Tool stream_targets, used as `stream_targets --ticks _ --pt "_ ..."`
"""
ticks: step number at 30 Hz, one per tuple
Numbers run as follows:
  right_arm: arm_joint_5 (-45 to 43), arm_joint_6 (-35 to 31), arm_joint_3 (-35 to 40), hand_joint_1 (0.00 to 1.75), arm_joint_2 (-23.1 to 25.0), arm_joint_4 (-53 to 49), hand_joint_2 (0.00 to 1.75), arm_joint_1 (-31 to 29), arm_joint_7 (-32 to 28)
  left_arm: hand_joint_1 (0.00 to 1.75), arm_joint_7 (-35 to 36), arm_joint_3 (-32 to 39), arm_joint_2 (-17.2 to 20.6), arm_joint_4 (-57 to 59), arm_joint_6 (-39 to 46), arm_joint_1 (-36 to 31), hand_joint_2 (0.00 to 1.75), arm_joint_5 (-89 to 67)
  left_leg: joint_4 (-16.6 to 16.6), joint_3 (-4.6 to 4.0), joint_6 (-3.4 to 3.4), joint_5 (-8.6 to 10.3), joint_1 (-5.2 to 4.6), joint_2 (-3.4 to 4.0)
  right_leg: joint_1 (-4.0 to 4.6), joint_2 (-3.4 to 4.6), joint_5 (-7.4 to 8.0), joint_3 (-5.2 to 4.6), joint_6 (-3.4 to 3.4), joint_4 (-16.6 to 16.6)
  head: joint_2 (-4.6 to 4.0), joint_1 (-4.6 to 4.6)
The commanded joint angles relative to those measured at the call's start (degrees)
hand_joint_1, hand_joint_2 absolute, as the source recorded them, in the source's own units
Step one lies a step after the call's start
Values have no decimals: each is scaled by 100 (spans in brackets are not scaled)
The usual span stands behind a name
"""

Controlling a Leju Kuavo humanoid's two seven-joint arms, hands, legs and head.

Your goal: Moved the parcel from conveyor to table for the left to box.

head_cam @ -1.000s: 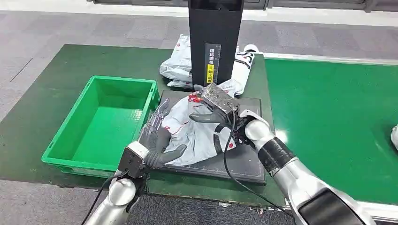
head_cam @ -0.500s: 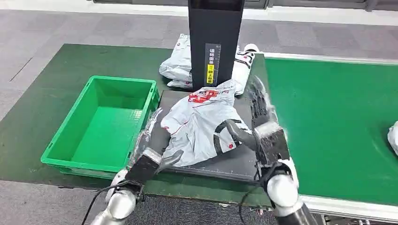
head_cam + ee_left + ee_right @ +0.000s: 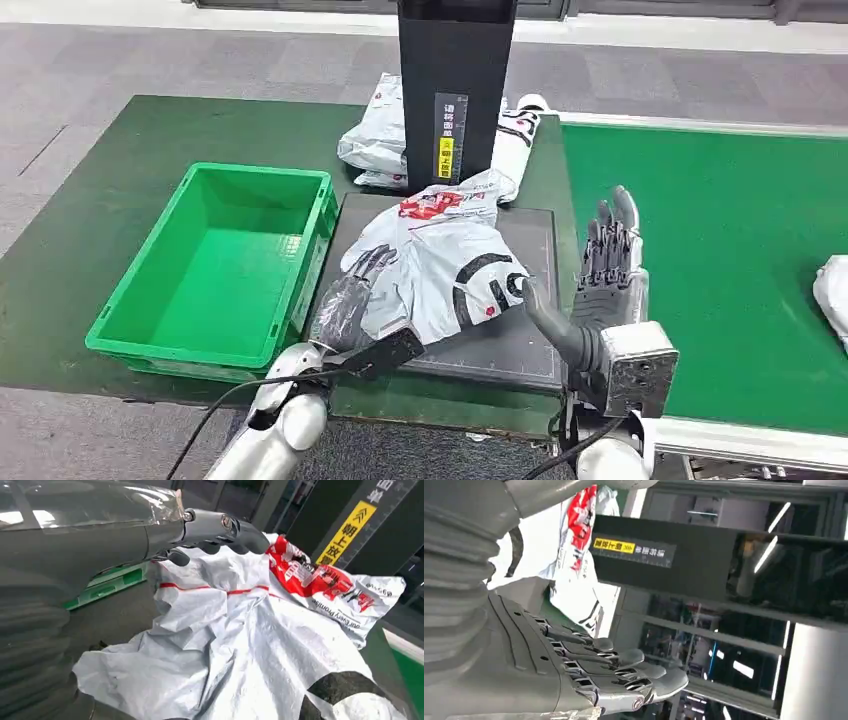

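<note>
On the black pad, parcel under spread left hand; right hand empty, fingers apart.

The desk is covered in dark green — on it sit an open green crate, a flat black platform just beside it, an upright black column and grey mailer bags around the column's base. A grey parcel lies on the platform.
</note>
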Motion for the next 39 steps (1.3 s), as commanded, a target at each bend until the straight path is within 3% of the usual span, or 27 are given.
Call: stream_targets --ticks 1,4,8,14,15,16,20,23,30,39 --pt "-20 6 -369 0 111 39 175 3 14 0 32 -204 70 519 -41 -307 175 -13 -10 23 0 -2 4 -7 5 -11 -5 27 -3 -12 -2 0" --pt "-183 104 -439 0 191 168 175 -53 -32 0 142 -481 87 972 -456 -681 175 -438 -12 22 1 0 -1 -7 0 -11 -4 23 -4 -8 0 0" --pt "-138 179 -556 0 348 380 175 -249 -51 0 371 -921 -182 2435 -597 -1660 175 -1273 -7 10 2 8 0 -24 1 -28 -1 19 -1 -6 0 0" --pt "53 352 -634 0 507 443 175 -369 40 0 148 -1043 -588 4166 -1163 -2537 175 -1233 -8 19 3 11 3 -20 4 -26 8 31 1 -13 0 0" --pt "47 394 -640 0 527 511 175 -410 36 175 33 -897 -642 4397 -1366 -2609 175 -1017 0 10 1 8 3 -24 4 -27 7 19 -2 -4 0 0" --pt "51 453 -688 0 609 639 175 -492 -10 175 5 -916 -705 4941 -1730 -2820 175 -893 -7 21 1 12 2 -25 4 -31 8 31 -3 -11 0 0" --pt "69 485 -704 0 626 630 175 -502 -21 175 -98 -906 -753 5167 -1718 -2883 175 -860 -17 41 7 9 4 10 6 2 16 46 -4 -23 0 0" --pt "-113 758 -732 0 639 528 175 -440 -142 147 -182 -919 -805 5240 -1625 -2903 175 -835 -8 26 6 7 2 -5 3 -8 9 34 -2 -9 -2 0" --pt "-92 741 -819 0 748 432 175 -412 -214 162 -249 -1182 -890 5258 -1696 -2857 175 -973 -14 49 7 6 0 1 1 -3 10 58 0 -16 0 2" --pt "-95 742 -823 0 748 410 175 -399 -220 162 -259 -1197 -900 5261 -1697 -2855 175 -977 -19 68 7 8 -2 4 0 -1 11 75 0 -18 -2 0"
